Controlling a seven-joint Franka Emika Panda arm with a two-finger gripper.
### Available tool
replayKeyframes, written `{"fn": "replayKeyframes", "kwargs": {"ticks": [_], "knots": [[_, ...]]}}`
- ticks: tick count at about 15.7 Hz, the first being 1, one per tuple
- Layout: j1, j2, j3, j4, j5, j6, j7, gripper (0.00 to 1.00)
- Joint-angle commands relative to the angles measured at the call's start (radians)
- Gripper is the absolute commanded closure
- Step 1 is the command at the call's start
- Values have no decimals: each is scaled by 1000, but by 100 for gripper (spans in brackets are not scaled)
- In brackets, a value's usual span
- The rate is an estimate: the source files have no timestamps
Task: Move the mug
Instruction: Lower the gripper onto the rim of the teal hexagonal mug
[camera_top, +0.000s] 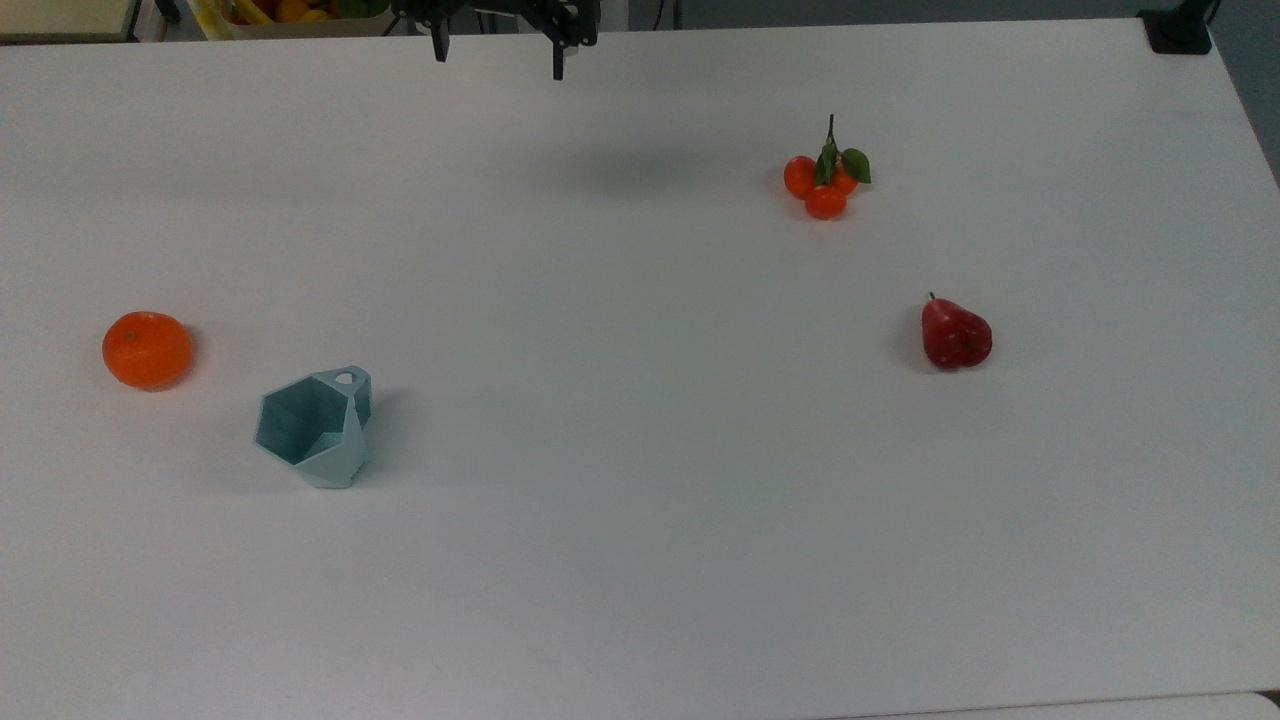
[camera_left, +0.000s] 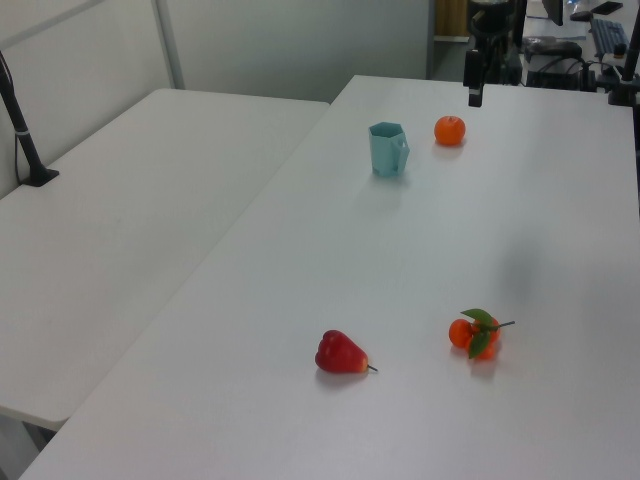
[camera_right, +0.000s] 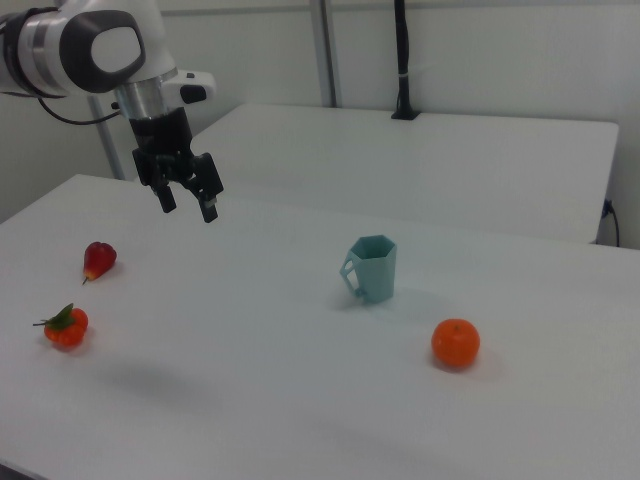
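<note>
mug (camera_top: 316, 428) upright | orange (camera_top: 147, 349) beside | hand (camera_right: 188, 205) released, aloft, well apart

The gripper (camera_right: 188, 204) hangs open above the table (camera_right: 300, 400), well apart from the upright mug (camera_right: 372, 268).

A smooth, matt white table (camera_top: 640, 500) is being shown; the faceted mug (camera_top: 315, 428) is looking matt, plastic-like; the red fruit (camera_top: 955, 335) is appearing glossy.
</note>
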Motion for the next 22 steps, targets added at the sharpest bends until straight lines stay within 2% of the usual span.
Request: {"fn": "replayKeyframes", "kwargs": {"ticks": [1, 10, 12, 16, 22], "knots": [[0, -9, -18, -14, 18, 5, -25, 0], [-14, 51, -20, 29, 17, 29, -8, 0], [-40, 86, -20, 38, 17, 84, 12, 0], [-75, 190, -20, 75, 6, 221, 194, 0], [-138, 333, -20, 90, 6, 440, 228, 0]]}}
